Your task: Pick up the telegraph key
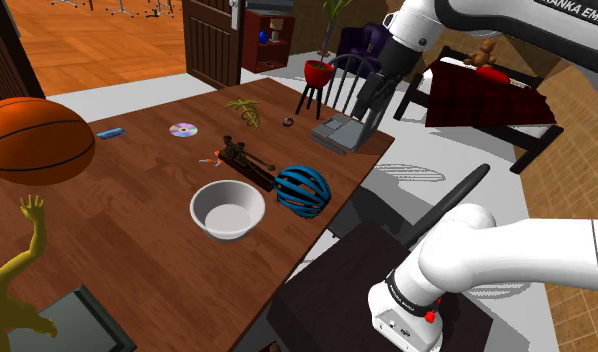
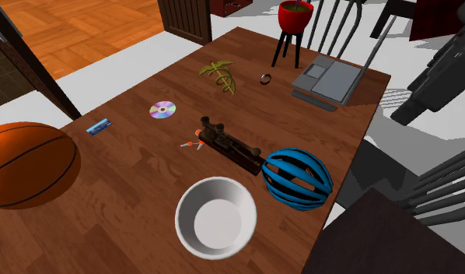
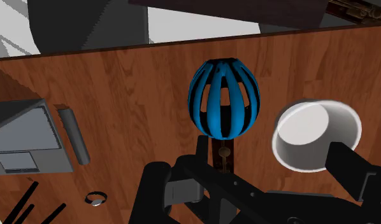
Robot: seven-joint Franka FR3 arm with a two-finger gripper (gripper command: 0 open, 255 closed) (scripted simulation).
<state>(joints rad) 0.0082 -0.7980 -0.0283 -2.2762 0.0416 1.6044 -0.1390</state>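
Note:
The telegraph key (image 1: pixel 245 162) is a dark, narrow bar with small knobs, lying near the middle of the brown wooden table (image 1: pixel 137 230). In the second exterior view the key (image 2: pixel 227 142) lies aslant between a CD and a blue helmet. My black gripper (image 1: pixel 362 115) hangs high up, clear of the key. Seen from the wrist, the gripper (image 3: pixel 253 184) is open with nothing between its fingers. A short end of the key (image 3: pixel 225 154) pokes out just beyond the helmet.
A blue helmet (image 2: pixel 297 179) touches the key's near end, with a white bowl (image 2: pixel 216 217) beside it. A small orange piece (image 2: pixel 190 145), a CD (image 2: pixel 162 110), a leaf (image 2: pixel 219 75), a ring (image 2: pixel 265 78), a grey laptop (image 2: pixel 328 80), a red pot on a stand (image 2: pixel 295 15) and a basketball (image 2: pixel 25 165) share the table.

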